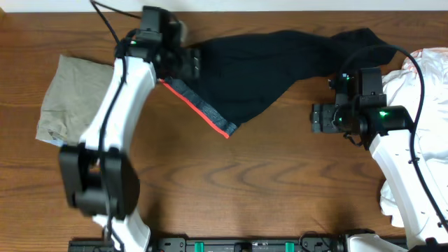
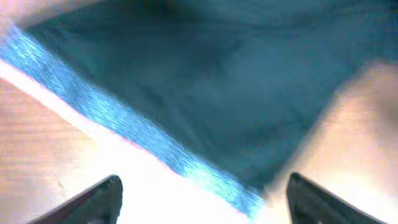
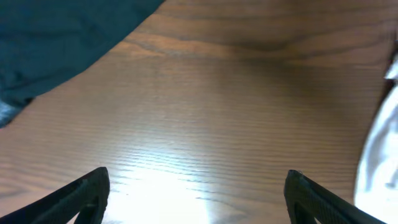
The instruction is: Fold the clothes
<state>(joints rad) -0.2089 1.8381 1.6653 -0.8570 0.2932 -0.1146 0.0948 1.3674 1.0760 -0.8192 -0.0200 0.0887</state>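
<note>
**Both hands released, trousers spread along the far side of the desk**

The broad near half of the desk (image 1: 266, 189) lay bare wood, the widest free room between the two arms. A khaki-grey garment (image 1: 66, 98) took the left edge, and white fabrics (image 1: 428, 84) were heaped at the right edge, partly under the right arm.

The black trousers (image 1: 273, 66) lay at the far middle of the desk, running from the left hand (image 1: 190, 63) across towards the white fabrics, their far end rumpled near the right arm. The cloth narrowed to a point near the desk's middle. The heather-grey waistband (image 1: 199, 105) ran as a diagonal along the left side, its orange-red edging facing the open wood.

The left hand stood over the trousers' upper left part, jaws spread and nothing between them. The right hand (image 1: 318, 117) hovered above bare desk just beside the trousers' right portion, jaws likewise spread and empty.

The left wrist view, blurred and tinted blue, showed the waistband (image 2: 124, 124) crossing close below the left hand (image 2: 204, 180). The right wrist view showed wood grain under the right hand (image 3: 196, 177), dark cloth (image 3: 56, 43) in its upper left corner and white fabric (image 3: 379, 155) at its right margin.
</note>
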